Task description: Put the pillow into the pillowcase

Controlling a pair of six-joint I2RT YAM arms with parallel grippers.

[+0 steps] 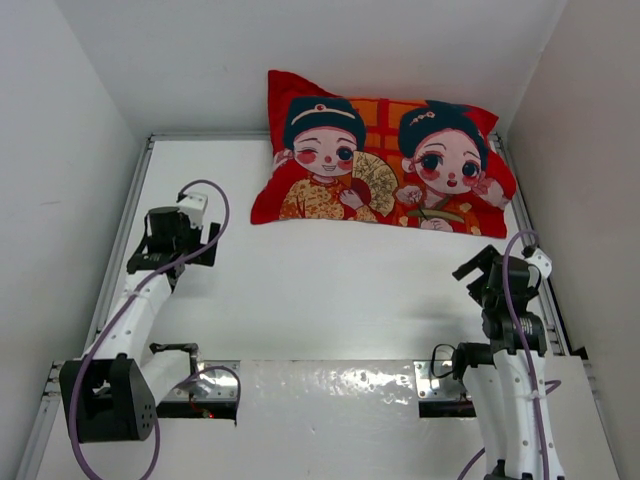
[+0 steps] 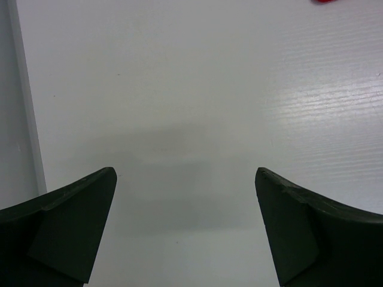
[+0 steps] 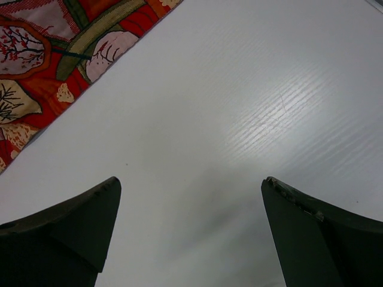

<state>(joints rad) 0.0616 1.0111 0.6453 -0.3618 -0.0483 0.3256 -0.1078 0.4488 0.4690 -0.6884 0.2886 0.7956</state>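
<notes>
The red-orange pillowcase (image 1: 385, 165), printed with two cartoon children, lies plump at the back of the white table (image 1: 330, 300), leaning on the rear wall. No white of the pillow shows; it is hidden or out of view. My left gripper (image 1: 185, 240) hangs over the table's left side, well short of the case, open and empty (image 2: 185, 179); only a red sliver of the pillowcase (image 2: 326, 1) reaches its view. My right gripper (image 1: 480, 268) stands open and empty (image 3: 191, 185) at the right, just in front of the pillowcase's lower right corner (image 3: 54, 54).
White walls close in the table at the back and on both sides. Metal rails run along the left edge (image 1: 120, 240) and the right edge (image 1: 545, 300). A shiny white plate (image 1: 330, 385) covers the near edge between the arm bases.
</notes>
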